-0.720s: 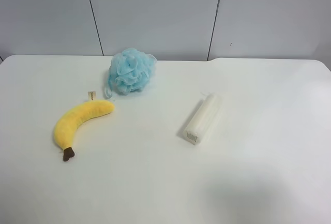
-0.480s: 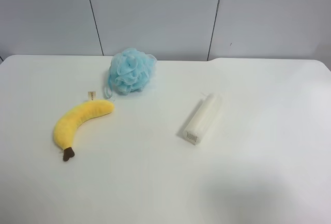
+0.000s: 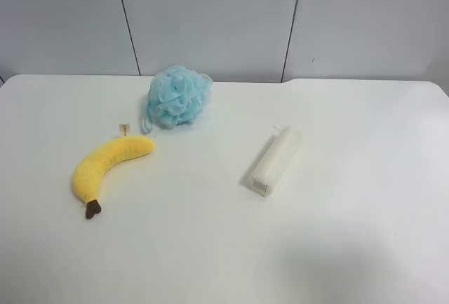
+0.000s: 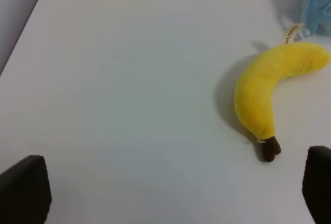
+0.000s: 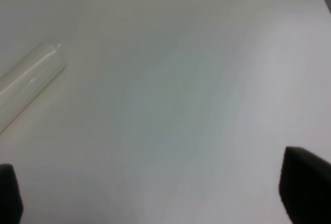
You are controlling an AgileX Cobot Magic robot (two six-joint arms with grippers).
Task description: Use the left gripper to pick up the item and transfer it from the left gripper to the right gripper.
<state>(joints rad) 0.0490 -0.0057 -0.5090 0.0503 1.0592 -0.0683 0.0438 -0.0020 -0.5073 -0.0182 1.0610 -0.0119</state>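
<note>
The yellow plush banana (image 3: 106,166) lies flat on the white table (image 3: 210,248) at the exterior high view's left, its dark brown stem tip (image 3: 92,210) toward the near edge and its small tag toward the blue pouf. It also shows in the left wrist view (image 4: 269,89). The left gripper (image 4: 170,193) is open and empty, its black fingertips (image 4: 23,190) wide apart, with the banana off to one side of the gap. The right gripper (image 5: 155,193) is open and empty over bare table. Neither arm shows in the exterior high view.
A fluffy light-blue bath pouf (image 3: 179,96) sits just behind the banana, its edge also in the left wrist view (image 4: 318,1). A long white translucent packet (image 3: 274,159) lies mid-table, seen too in the right wrist view (image 5: 28,81). A grey panel wall stands behind the table.
</note>
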